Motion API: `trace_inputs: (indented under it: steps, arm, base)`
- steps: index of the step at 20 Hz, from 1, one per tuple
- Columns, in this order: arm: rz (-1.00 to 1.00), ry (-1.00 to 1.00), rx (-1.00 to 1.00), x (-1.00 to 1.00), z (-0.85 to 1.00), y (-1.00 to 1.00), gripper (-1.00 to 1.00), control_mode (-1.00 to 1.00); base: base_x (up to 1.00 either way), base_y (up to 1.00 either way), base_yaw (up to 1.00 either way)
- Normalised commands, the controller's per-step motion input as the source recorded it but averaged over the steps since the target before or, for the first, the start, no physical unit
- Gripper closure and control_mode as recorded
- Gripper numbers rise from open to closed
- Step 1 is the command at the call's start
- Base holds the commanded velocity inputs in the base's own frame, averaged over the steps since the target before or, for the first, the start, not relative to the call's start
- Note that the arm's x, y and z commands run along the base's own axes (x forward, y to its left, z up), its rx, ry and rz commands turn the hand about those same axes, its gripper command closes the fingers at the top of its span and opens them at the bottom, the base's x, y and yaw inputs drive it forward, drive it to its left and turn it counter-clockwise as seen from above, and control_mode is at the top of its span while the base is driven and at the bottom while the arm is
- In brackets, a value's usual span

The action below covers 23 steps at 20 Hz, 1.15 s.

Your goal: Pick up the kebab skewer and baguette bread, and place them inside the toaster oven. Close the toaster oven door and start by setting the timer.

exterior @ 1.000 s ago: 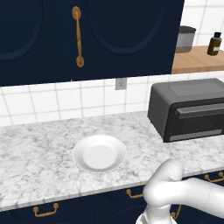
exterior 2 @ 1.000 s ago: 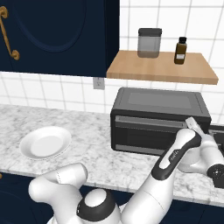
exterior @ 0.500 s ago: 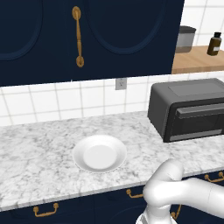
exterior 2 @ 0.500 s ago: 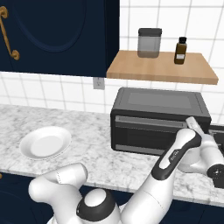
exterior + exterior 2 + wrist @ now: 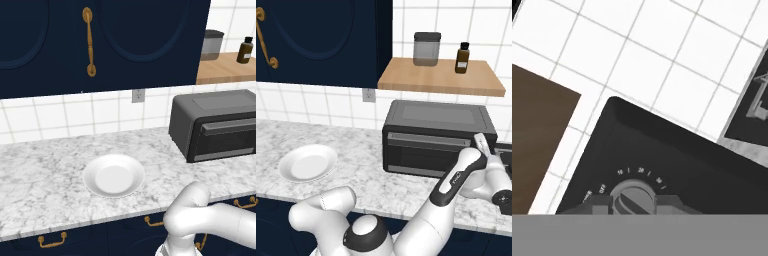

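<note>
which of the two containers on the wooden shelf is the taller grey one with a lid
The grey canister, on the left part of the wooden shelf in the right base view; the other is a small brown bottle with a dark cap.

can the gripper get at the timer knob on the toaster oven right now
Likely yes: in the hand view the gripper is open at the timer knob of the toaster oven, a fingertip on each side, the knob between.

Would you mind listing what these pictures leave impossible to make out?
- Toaster oven contents: the dark glass door is closed, so the skewer and bread can't be confirmed in either base view.
- Timer knob: the hand view's bottom edge cuts off its lower half; the dial markings are too small to read reliably.
- Tool: its fingertips flank the knob, mostly cut off there.
- Jar and bottle on the shelf: contents and labels too small.
</note>
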Motion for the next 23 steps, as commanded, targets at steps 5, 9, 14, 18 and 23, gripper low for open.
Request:
trace_inputs:
  steps: [5, 9, 14, 18, 23]
  arm:
    - [-0.08, 0.0, 0.31, -0.13, -0.25, -0.13, 1.0, -1.0]
    - [-0.08, 0.0, 0.3, -0.19, -0.27, -0.09, 1.0, -1.0]
    - [-0.08, 0.0, 0.29, -0.16, -0.26, -0.04, 1.0, -1.0]
    - [-0.07, 0.0, 0.29, -0.15, -0.23, -0.06, 1.0, -1.0]
    - [-0.06, 0.0, 0.26, -0.17, -0.22, -0.03, 1.0, -1.0]
  base:
    - [0.0, 0.0, 0.0]
    - [0.0, 0.0, 0.0]
    - [0.0, 0.0, 0.0]
    - [0.0, 0.0, 0.0]
    - [0.0, 0.0, 0.0]
